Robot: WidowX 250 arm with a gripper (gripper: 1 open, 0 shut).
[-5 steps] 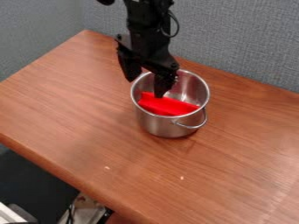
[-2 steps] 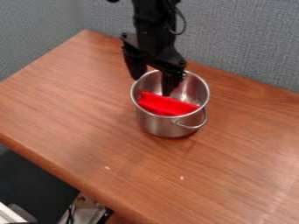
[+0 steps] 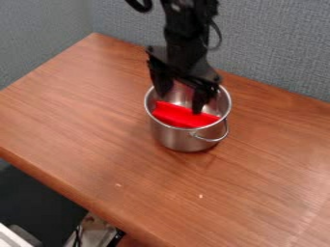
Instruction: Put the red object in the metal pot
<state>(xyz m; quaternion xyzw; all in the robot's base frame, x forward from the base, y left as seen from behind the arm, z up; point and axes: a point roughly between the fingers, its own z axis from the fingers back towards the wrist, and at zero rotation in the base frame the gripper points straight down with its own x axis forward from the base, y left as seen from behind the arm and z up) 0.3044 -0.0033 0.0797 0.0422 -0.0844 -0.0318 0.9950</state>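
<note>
A small, shiny round stainless-steel pot stands on a brown wooden table, near its far edge. Inside it lies a bright red, flat plastic block, resting across the pot's interior. The black robot gripper points down over the pot's far rim, its two fingers spread apart and holding nothing, their tips just above the red block.
</note>
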